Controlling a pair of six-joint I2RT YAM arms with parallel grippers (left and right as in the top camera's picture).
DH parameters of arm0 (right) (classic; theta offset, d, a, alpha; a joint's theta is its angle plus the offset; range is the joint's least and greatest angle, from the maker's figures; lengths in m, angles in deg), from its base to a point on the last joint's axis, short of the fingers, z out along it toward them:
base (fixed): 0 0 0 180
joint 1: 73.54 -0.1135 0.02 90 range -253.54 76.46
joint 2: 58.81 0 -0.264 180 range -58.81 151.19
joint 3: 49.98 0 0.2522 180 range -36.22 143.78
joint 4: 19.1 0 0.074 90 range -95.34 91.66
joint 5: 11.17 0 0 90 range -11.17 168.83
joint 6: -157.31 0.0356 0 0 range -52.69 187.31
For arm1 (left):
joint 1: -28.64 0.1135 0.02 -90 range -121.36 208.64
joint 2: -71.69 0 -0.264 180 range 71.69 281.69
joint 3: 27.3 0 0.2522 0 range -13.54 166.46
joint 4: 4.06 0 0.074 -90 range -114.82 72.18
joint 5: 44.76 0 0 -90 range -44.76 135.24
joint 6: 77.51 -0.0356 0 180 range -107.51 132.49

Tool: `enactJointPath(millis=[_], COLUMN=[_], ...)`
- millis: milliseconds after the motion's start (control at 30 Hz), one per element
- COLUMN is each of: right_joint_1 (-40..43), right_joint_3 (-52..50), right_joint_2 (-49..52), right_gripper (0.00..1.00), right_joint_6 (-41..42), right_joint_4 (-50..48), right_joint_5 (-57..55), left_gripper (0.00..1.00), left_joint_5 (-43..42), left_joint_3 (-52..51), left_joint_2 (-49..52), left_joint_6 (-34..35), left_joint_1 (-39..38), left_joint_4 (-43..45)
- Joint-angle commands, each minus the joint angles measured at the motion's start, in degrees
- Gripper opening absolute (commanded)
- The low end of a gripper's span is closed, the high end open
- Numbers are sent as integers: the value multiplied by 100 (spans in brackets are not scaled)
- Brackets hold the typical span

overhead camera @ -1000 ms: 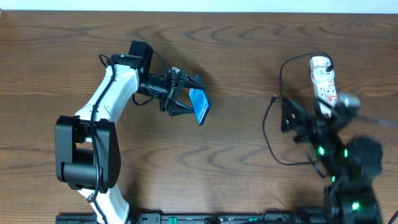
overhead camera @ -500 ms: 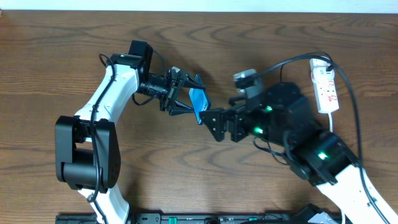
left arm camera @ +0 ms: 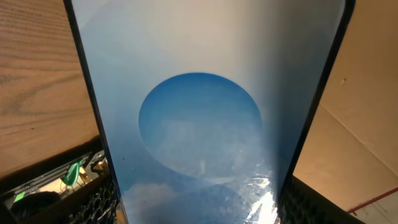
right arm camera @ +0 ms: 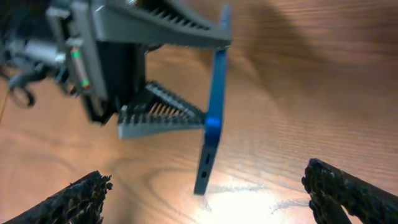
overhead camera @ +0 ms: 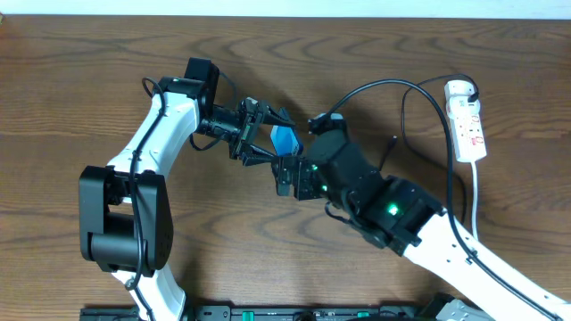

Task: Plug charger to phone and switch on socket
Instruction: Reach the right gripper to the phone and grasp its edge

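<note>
- The phone (overhead camera: 284,141) is in the air over the table (overhead camera: 89,71), a little left of the middle, with its blue screen lit. It is held on its edge, not flat.
- The left gripper (overhead camera: 278,139) is closed on the phone. In the left wrist view the phone (left arm camera: 205,124) fills the picture, and a dark finger sits at each of its long sides.
- The long axis of the phone runs from the left gripper down and toward the right arm. In the right wrist view the phone (right arm camera: 211,118) stands almost upright with its thin edge to the camera. Its lower short end shows a small dark slot (right arm camera: 205,163), which I judge to be the charging port. Whether this end touches the wood, I cannot tell.
- The right gripper (overhead camera: 288,172) is just beside that lower end. Its jaws are wide apart and hold nothing. In its own view the end of the phone lies between the two fingertips (right arm camera: 74,199).
- The charger (overhead camera: 403,111) is in no gripper. Its black cable lies on the table well apart to the right, near the socket (overhead camera: 466,120), and the small plug (overhead camera: 393,141) is at its free end.
- In my judgement the right arm is the nearer one to both port and plug, so the plugging falls to it. The port already faces this arm, but the right gripper must take the phone first, and the socket's switch comes after.
</note>
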State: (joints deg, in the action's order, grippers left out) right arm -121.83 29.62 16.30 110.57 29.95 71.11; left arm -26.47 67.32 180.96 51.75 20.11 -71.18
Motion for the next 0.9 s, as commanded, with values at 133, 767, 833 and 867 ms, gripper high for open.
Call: enactJointPath(millis=[133,767,833,867], right_joint_1=[-160,-164,-164,-164], right_joint_3=[96,94,94,94], right_joint_2=[616,850,870,881], right_gripper=[99,47,42,39], right_joint_6=[1008,1207,1217,1270], right_joint_4=[-339,-763,-765,-765], right_joint_5=[-901,-669,-645,-645], left_gripper=[70,70,70,70], left_joint_5=[-227,-225,-225,-225], left_joint_3=[-11,-11,-11,-11], left_joint_2=[-105,-107,-105,-105], left_joint_6=[179,177,177,177], left_joint_1=[-17,-17,-17,-17], left_joint_4=[-9,-7,-9,-9])
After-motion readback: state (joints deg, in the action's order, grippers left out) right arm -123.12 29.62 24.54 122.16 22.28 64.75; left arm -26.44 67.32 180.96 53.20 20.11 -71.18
